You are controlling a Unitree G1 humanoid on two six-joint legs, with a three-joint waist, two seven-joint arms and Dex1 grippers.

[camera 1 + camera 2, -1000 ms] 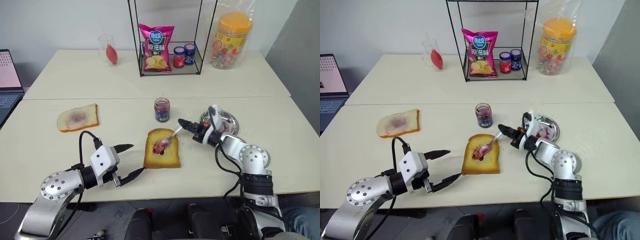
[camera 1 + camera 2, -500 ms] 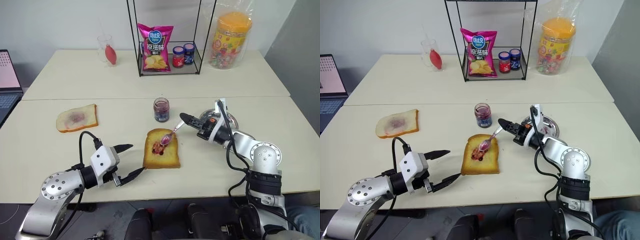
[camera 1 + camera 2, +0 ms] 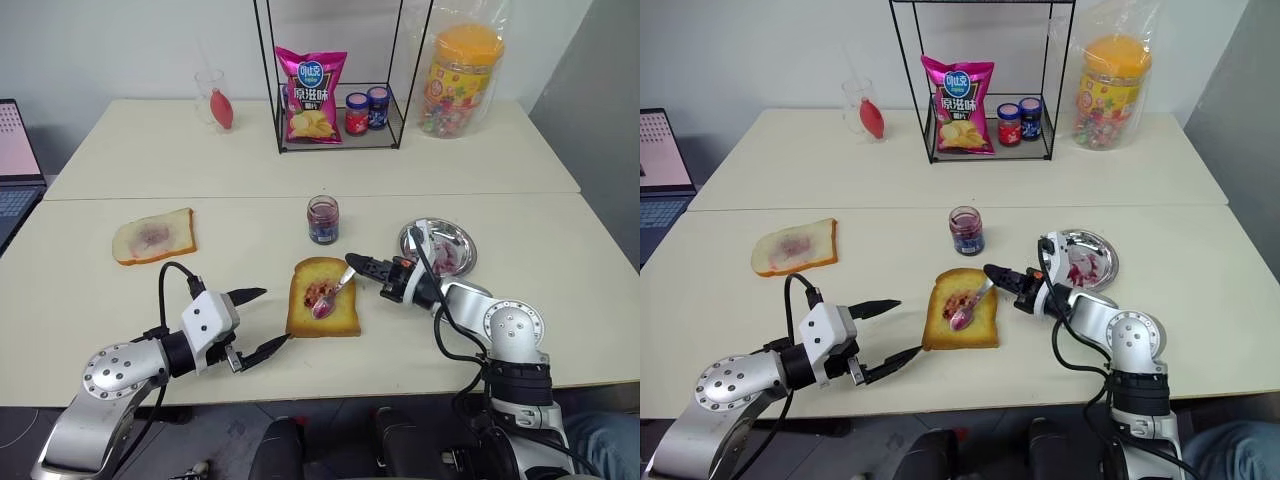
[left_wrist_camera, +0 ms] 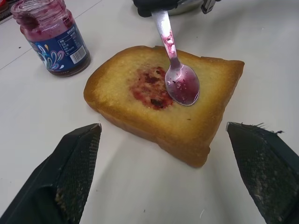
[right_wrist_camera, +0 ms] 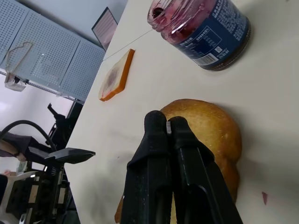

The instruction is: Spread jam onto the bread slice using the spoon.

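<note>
The toasted bread slice (image 3: 335, 318) lies near the table's front, with a smear of dark jam (image 4: 148, 87) at its middle. My right gripper (image 3: 352, 263) is shut on the handle of the spoon (image 3: 328, 297) at the slice's far right corner. The jam-coated spoon bowl (image 4: 183, 86) rests on the bread beside the smear. The open glass jar of jam (image 3: 323, 219) stands just behind the slice. My left gripper (image 3: 277, 315) is open at the slice's left edge, holding nothing, with its fingers (image 4: 74, 163) wide apart.
A round steel dish (image 3: 452, 238) smeared with jam sits to the right of the jar. A pale slice (image 3: 155, 236) lies at the left. A wire rack (image 3: 340, 135) with a chip bag and two capped jars, a candy jar (image 3: 462, 80), a glass (image 3: 215, 100) and a laptop (image 3: 15, 170) stand farther back.
My right gripper has come nearer and to the left, sliding the spoon bowl across the bread towards its near part. The left arm has stayed still.
</note>
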